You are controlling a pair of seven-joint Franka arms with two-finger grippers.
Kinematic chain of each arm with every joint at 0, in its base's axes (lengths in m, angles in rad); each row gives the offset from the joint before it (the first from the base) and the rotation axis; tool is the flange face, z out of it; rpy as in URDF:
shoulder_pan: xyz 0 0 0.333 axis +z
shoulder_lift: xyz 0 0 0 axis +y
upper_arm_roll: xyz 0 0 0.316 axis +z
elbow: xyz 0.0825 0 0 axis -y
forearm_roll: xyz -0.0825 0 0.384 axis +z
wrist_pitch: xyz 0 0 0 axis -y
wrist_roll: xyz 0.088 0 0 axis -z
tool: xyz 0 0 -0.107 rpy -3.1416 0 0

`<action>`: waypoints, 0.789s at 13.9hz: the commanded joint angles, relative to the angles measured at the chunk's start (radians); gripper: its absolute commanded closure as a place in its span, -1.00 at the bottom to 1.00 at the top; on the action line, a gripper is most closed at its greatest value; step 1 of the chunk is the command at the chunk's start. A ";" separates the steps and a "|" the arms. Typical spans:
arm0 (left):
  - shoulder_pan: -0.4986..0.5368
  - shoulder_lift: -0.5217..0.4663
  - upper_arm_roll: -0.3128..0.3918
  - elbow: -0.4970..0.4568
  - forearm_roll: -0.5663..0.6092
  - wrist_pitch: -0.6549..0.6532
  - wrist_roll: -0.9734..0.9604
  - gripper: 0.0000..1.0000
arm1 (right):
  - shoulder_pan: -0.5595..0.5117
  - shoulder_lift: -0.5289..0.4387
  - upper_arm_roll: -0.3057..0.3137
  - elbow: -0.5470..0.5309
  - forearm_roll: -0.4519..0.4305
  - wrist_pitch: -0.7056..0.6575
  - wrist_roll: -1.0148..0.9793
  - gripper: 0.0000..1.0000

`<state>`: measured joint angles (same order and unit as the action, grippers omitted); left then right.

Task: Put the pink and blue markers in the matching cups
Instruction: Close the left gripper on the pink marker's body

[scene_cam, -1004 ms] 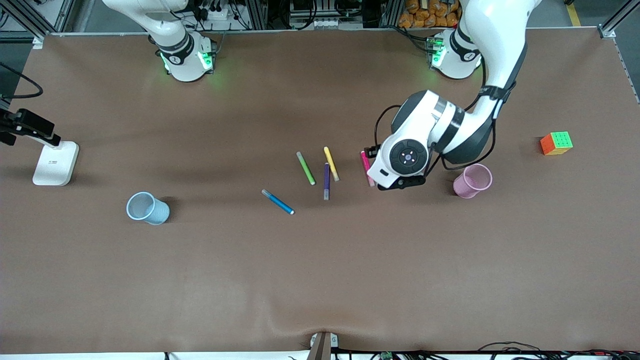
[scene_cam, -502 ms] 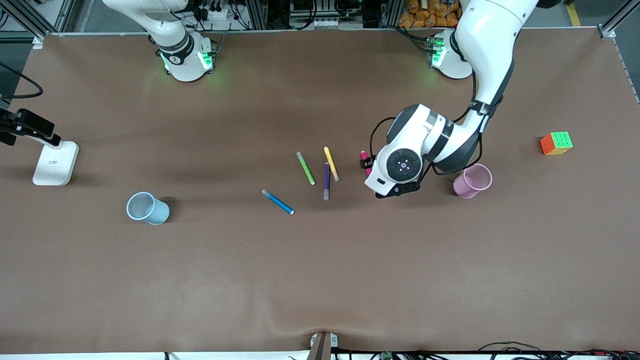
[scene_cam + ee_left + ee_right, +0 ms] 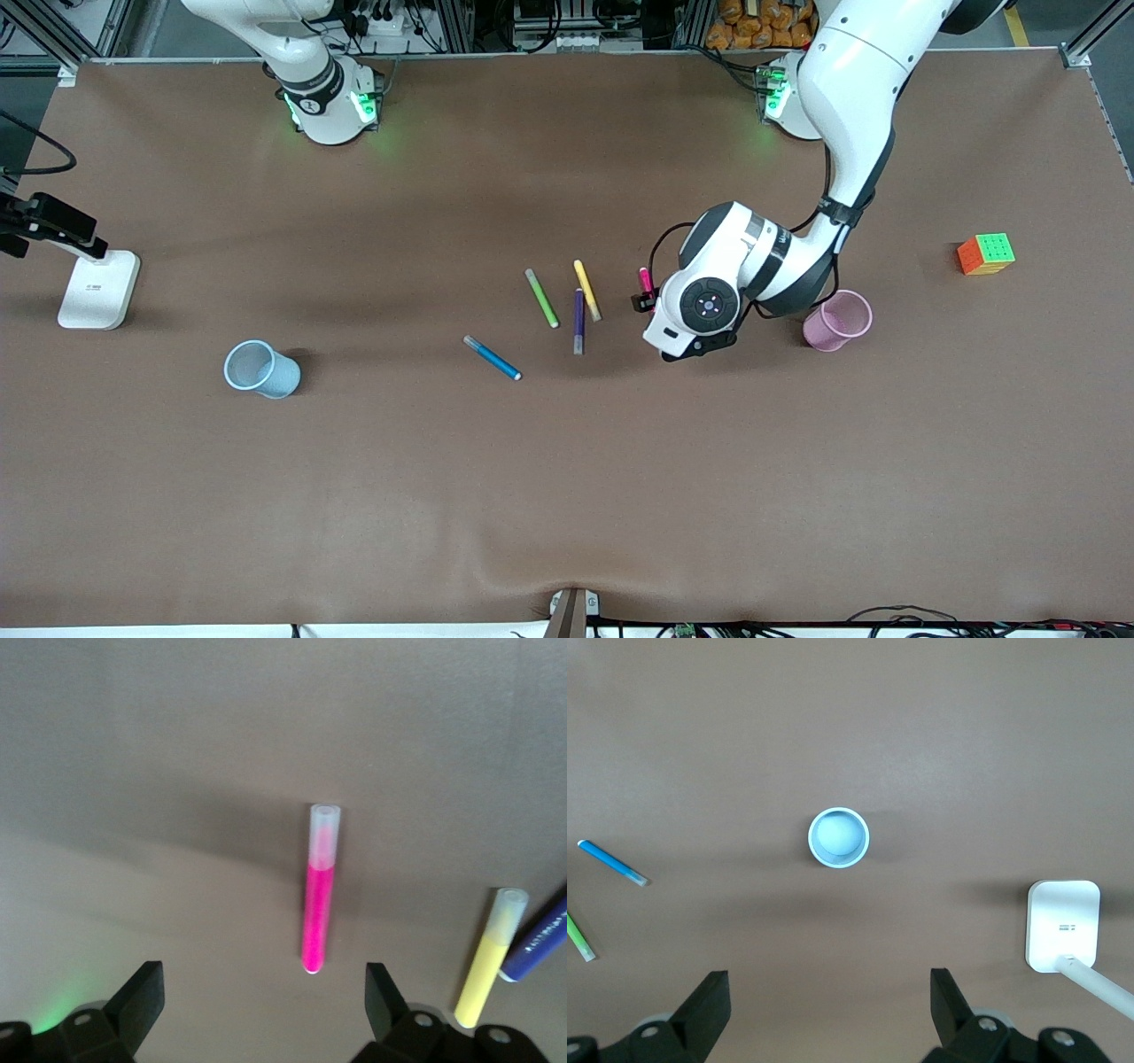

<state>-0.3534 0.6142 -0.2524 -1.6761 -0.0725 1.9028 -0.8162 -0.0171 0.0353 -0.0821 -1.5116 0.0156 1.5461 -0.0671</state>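
Observation:
The pink marker point(image 3: 646, 281) lies on the table, half hidden under my left hand; in the left wrist view it point(image 3: 318, 912) lies just ahead of the gap between the jaws. My left gripper point(image 3: 678, 323) point(image 3: 261, 1001) is open, low over the marker and not touching it. The pink cup point(image 3: 837, 321) stands upright beside the left hand, toward the left arm's end. The blue marker point(image 3: 493, 358) point(image 3: 613, 863) lies nearer the front camera than the other pens. The blue cup point(image 3: 261, 369) point(image 3: 839, 837) stands toward the right arm's end. My right gripper point(image 3: 828, 1001) is open and empty, high over the table beside the blue cup.
A green pen point(image 3: 541, 299), a yellow pen point(image 3: 586, 290) and a dark purple pen point(image 3: 578, 321) lie between the two task markers. A colour cube point(image 3: 985, 254) sits toward the left arm's end. A white stand point(image 3: 97, 288) is at the right arm's end.
My left hand has come down and shifted a little toward the right arm's end, covering more of the pink marker. Nothing else has moved.

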 commanded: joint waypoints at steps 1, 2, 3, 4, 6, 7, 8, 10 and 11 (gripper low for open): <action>-0.010 0.001 0.004 -0.002 -0.024 0.021 -0.018 -1.00 | -0.015 -0.006 0.015 0.001 -0.013 -0.009 0.006 -1.00; -0.009 -0.001 0.004 -0.002 -0.024 0.019 -0.018 -1.00 | -0.015 -0.006 0.015 0.001 -0.013 -0.009 0.006 -1.00; -0.009 -0.001 0.002 -0.002 -0.024 0.021 -0.018 -1.00 | -0.015 -0.006 0.015 0.001 -0.013 -0.011 0.004 -1.00; -0.009 0.001 0.002 -0.002 -0.024 0.021 -0.018 -1.00 | -0.015 -0.006 0.015 0.001 -0.013 -0.011 0.004 -1.00; -0.006 -0.001 0.004 -0.002 -0.027 0.021 -0.018 -1.00 | -0.015 -0.006 0.015 0.001 -0.013 -0.009 0.004 -1.00; -0.001 -0.001 0.002 -0.002 -0.027 0.021 -0.017 -1.00 | -0.015 -0.006 0.015 0.001 -0.013 -0.009 0.004 -1.00; 0.001 0.001 0.002 -0.001 -0.027 0.022 -0.018 -1.00 | -0.015 -0.006 0.015 0.001 -0.013 -0.011 0.004 -1.00; -0.001 0.007 0.002 -0.002 -0.044 0.036 -0.018 -1.00 | -0.017 -0.006 0.015 0.001 -0.013 -0.011 0.004 -1.00; -0.002 0.013 0.002 -0.001 -0.055 0.038 -0.018 -1.00 | -0.017 -0.006 0.015 0.001 -0.013 -0.011 0.004 -1.00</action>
<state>-0.3532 0.6179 -0.2509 -1.6763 -0.0966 1.9234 -0.8223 -0.0171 0.0353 -0.0821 -1.5116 0.0156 1.5453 -0.0671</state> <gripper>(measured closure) 0.000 0.000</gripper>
